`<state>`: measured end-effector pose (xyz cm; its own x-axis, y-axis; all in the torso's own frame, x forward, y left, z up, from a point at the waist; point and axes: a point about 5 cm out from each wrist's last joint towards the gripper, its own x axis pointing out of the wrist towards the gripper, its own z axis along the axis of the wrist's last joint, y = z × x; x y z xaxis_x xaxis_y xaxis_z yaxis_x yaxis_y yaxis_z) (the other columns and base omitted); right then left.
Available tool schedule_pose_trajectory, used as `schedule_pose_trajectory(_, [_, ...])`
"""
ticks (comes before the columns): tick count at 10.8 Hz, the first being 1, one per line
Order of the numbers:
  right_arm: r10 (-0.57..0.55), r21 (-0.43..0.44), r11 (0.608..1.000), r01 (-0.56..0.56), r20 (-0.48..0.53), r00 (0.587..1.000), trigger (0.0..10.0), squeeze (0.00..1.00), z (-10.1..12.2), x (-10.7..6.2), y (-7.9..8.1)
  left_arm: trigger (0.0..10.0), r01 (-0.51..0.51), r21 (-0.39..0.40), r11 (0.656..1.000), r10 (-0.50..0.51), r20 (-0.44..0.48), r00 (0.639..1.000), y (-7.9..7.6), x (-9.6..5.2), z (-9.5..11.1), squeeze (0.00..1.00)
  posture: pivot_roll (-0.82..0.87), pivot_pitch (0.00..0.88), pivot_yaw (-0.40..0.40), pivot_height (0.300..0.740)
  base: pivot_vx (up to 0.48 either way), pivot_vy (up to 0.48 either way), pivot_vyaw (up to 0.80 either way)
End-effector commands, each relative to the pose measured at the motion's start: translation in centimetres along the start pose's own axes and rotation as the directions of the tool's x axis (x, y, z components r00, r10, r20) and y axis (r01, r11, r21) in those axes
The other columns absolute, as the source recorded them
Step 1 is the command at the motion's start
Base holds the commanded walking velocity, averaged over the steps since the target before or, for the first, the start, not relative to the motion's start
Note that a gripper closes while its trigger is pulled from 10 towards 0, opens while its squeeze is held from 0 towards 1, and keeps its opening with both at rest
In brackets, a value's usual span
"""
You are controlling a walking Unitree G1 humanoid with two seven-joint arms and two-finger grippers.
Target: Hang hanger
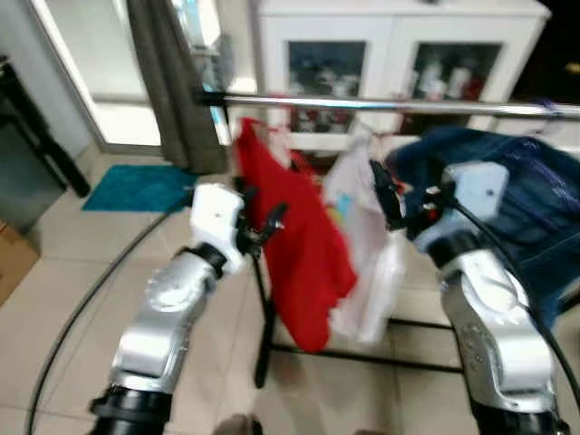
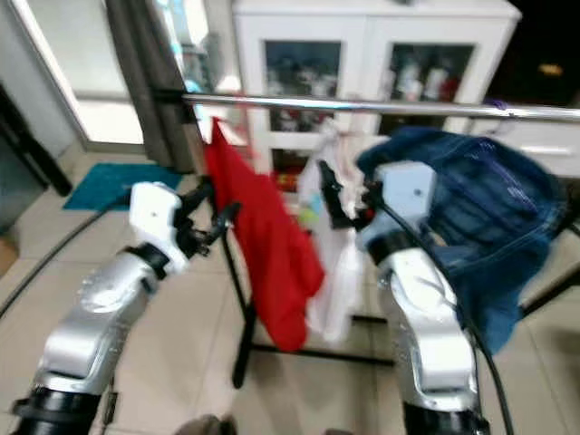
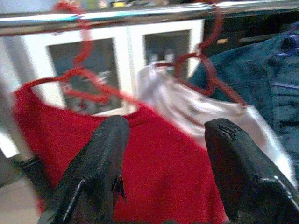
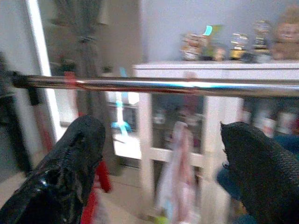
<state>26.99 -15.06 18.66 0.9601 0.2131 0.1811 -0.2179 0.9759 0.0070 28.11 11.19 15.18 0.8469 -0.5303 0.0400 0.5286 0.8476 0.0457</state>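
Chrome rail [image 1: 390, 106] of a clothes rack already carried the red hanger [image 3: 77, 77], its hook over the bar and a red shirt [image 1: 304, 245] draped on it, beside a white garment [image 1: 367, 245] on a second hanger and a denim jacket [image 1: 507, 199] further along. Both arms were raised before the rack: the left pincer [image 1: 263, 222] sat just in front of the red shirt, its fingers [image 3: 100, 163] spread and holding nothing, while the right pincer [image 1: 390, 195], likewise spread and empty, pointed at the rail near the white garment. Judged from this, the hanging step looked complete or nearly so; the next move would call for drawing both arms clear without snagging the clothes.
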Motion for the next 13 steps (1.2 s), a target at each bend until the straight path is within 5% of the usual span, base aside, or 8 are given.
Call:
schedule_pose_trajectory(1, [0.034,0.002,0.999,-0.034,0.009,0.999,10.0,1.00,0.6,0.1,0.7,10.0,-0.021,0.018,1.000,0.021,-0.017,1.000,0.6,-0.4,-0.3,0.00,-0.12,0.000,0.053,0.740,0.000,-0.292,0.00])
schedule_pose_trajectory(3, [0.098,0.004,0.995,-0.098,-0.034,0.995,10.0,1.00,-0.1,0.0,1.6,10.0,-0.033,0.021,0.999,0.033,-0.019,0.999,0.7,-0.6,-0.5,0.00,-0.11,0.000,0.045,0.740,0.000,-0.291,0.00])
schedule_pose_trajectory(7, [0.100,0.021,0.995,-0.099,-0.067,0.993,10.0,1.00,-0.5,0.0,2.0,10.0,-0.045,0.032,0.998,0.045,-0.016,0.999,1.1,-0.9,-0.6,0.00,-0.11,0.000,0.039,0.740,0.000,-0.293,0.80])
schedule_pose_trajectory(12, [-0.094,-0.061,0.995,0.085,-0.166,0.982,10.0,1.00,0.0,1.2,-0.6,10.0,0.076,0.087,0.993,-0.072,-0.059,0.996,1.0,-1.2,-0.8,0.00,-0.11,0.000,0.051,0.740,0.000,-0.058,0.13])
schedule_pose_trajectory(13, [-0.111,-0.080,0.992,0.098,-0.174,0.979,10.0,0.42,0.0,1.3,-1.1,10.0,0.087,0.079,0.993,-0.083,-0.060,0.995,1.0,-1.3,-0.7,0.00,-0.11,0.000,0.052,0.740,0.000,0.000,0.00])
